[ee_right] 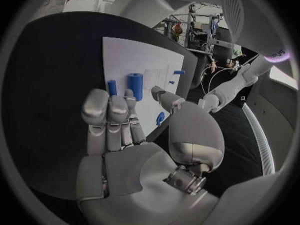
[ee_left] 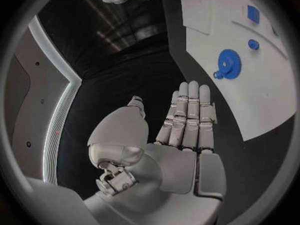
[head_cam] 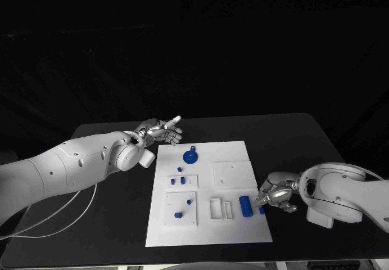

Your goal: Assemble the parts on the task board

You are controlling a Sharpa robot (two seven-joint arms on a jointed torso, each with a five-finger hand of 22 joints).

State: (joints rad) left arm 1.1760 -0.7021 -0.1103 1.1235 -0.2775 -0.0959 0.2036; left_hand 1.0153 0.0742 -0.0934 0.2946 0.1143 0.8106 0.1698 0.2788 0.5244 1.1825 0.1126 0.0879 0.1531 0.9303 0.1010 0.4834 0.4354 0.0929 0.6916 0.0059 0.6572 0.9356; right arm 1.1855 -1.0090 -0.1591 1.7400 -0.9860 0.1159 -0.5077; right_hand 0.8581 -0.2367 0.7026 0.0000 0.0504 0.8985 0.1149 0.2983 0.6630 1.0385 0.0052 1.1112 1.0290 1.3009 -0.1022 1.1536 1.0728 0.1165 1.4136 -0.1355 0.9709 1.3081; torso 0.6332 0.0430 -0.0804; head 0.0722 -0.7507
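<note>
Left hand open beyond task board; right hand at its edge

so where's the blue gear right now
In the head view the blue gear lies on the task board near its far left corner, just ahead of the left hand, which does not touch it.

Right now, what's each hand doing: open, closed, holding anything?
Left hand: open, fingers straight, holding nothing.
Right hand: open, empty, by the small blue cylinder.

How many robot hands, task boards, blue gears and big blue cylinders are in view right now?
Robot hands: 2, left robot hand and right robot hand
Task board: 1
Blue gear: 1
Big blue cylinder: 1
Total: 5
</note>
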